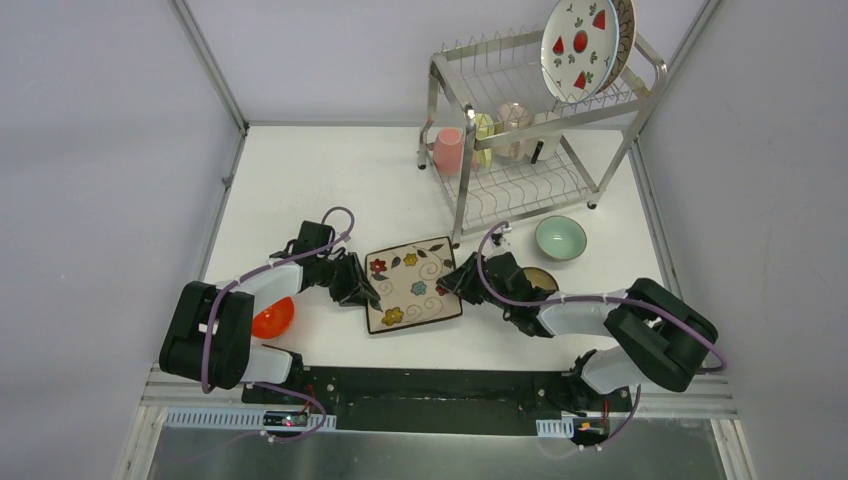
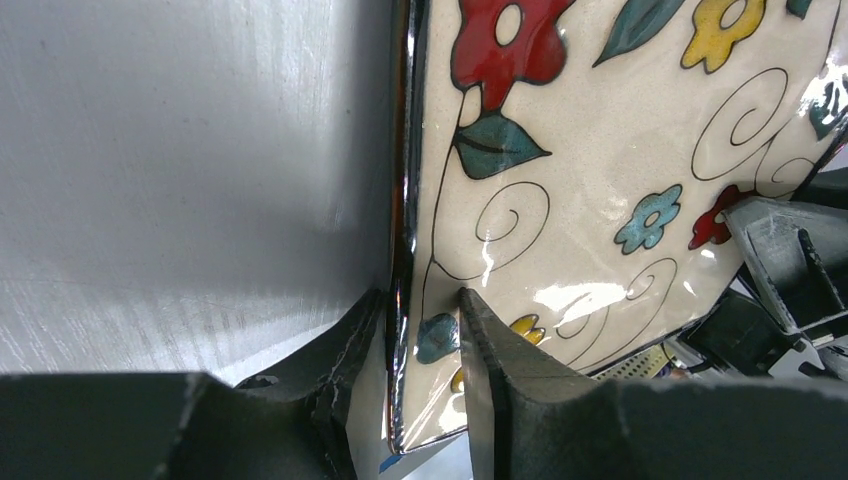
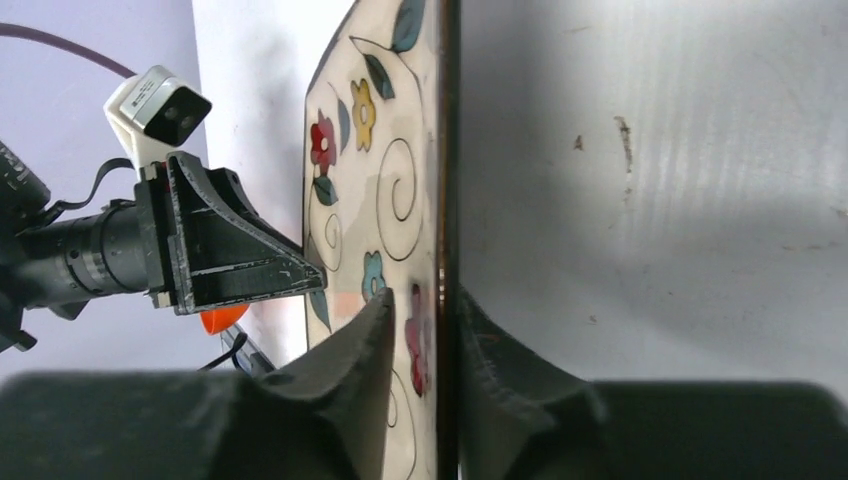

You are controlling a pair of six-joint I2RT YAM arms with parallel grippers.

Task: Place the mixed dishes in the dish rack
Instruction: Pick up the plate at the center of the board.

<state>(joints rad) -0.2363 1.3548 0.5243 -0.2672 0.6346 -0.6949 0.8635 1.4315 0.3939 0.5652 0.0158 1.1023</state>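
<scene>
The square cream floral plate [image 1: 412,285] lies between both arms in the middle of the table. My left gripper [image 1: 362,292] is shut on its left edge; in the left wrist view [image 2: 420,295] one finger is under the rim and one on the flowered face [image 2: 600,150]. My right gripper [image 1: 458,283] is shut on its right edge, its jaws straddling the rim [image 3: 425,300]. The silver dish rack [image 1: 540,110] stands at the back right. Its top tier holds a white plate [image 1: 580,45] with a brown-rimmed plate [image 1: 627,30] behind. A pink cup [image 1: 449,150] and pale cups [image 1: 513,120] sit on its lower shelf.
A mint bowl [image 1: 560,238] sits in front of the rack. A brown bowl [image 1: 541,278] is partly hidden behind my right arm. An orange bowl [image 1: 272,318] lies beside my left arm and shows in the right wrist view [image 3: 222,320]. Walls enclose the table.
</scene>
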